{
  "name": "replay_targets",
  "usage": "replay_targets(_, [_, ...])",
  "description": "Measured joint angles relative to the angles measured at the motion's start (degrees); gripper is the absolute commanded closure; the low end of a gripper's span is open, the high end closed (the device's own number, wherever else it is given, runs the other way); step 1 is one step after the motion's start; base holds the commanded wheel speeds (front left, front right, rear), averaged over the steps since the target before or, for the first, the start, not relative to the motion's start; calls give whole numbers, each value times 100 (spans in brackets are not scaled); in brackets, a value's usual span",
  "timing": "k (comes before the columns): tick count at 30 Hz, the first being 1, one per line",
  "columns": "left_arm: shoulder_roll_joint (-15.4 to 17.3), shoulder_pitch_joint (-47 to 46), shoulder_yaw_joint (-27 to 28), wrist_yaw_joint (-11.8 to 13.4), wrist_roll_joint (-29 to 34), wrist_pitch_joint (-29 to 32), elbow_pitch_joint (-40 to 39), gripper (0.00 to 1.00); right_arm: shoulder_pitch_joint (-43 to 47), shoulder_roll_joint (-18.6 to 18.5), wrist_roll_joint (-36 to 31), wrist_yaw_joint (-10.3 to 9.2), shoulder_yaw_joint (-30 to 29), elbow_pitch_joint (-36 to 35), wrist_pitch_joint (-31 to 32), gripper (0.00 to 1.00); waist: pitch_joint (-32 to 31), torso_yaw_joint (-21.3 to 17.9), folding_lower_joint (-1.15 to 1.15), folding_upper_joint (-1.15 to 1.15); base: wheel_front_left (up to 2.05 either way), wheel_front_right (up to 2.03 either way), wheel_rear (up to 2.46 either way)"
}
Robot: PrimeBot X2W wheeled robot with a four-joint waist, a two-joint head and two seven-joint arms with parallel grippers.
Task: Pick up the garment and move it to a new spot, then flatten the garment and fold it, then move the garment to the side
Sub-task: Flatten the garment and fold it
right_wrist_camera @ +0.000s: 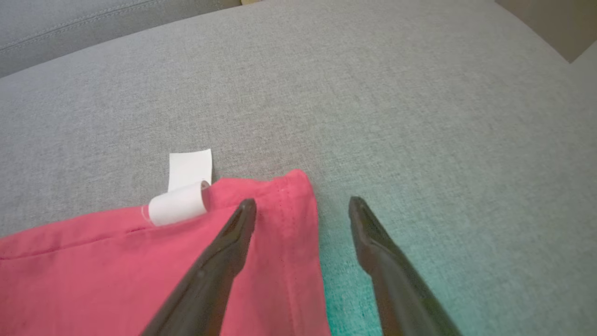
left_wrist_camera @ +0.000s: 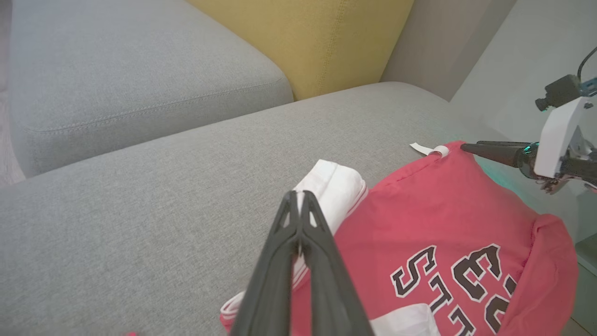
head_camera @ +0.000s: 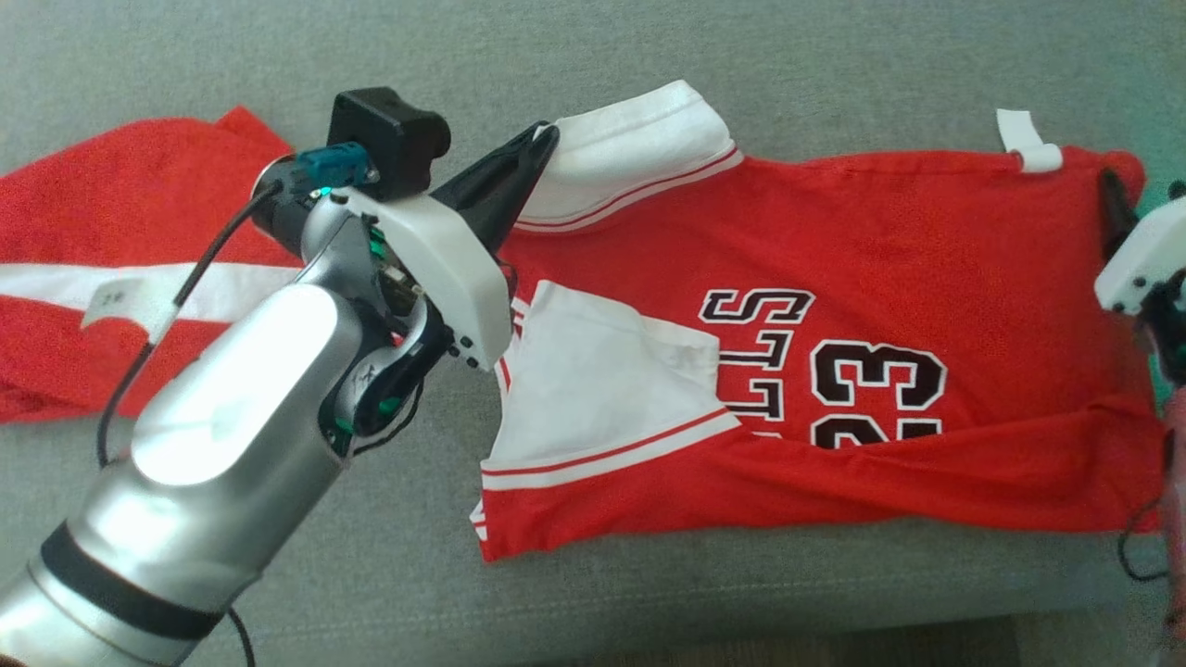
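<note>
Pull the white sleeve [head_camera: 639, 139] outward from the garment [head_camera: 834, 241], spread red across the grey sofa cushion [head_camera: 741, 56]; hold it by the left tool [left_wrist_camera: 298, 198], closed together and seemingly pinching the sleeve edge; carry low and slowly, to drag no cloth beneath; lay the sleeve flat before letting go; use the right tool [right_wrist_camera: 303, 205], fingers apart astride the hem corner beside the white label [right_wrist_camera: 184, 193], to grip that corner and pull it outward; watch for wrinkles near the lettering [head_camera: 825, 371].

silver forearm [head_camera: 222, 417] ringed by a black band [head_camera: 120, 584], thin black cable [head_camera: 120, 384] alongside. white plastic wrist shell [head_camera: 445, 269] with dark screws [head_camera: 460, 350], boxy black camera [head_camera: 384, 130] and teal plug [head_camera: 332, 167] on top. long tapered dark fingers [left_wrist_camera: 326, 270].
</note>
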Motion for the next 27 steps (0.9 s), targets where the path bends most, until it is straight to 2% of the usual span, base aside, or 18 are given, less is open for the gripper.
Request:
replay_targets(9, [65,10,26,179,-3,57,-372,100,-327,32,-415,0,-187,325,155,0,261,119,0,0,0,0,0])
replay_targets(10, [73,9,33,180,-3,57,-375,100,-338,53,-414,0,-186,352,159,100,281,119,0,0,0,0,0])
replay_targets(15, [88,0,109,230,-3,43,-349,100,-474,91,-416,0,-183,354,41,100,319,79,0,0,0,0,0])
replay_targets(27, [41,-497,410,279,63,-466,269,100,-896,89,-481,0,-130,237,-959,100,331,-86,0,0,0,0,0])
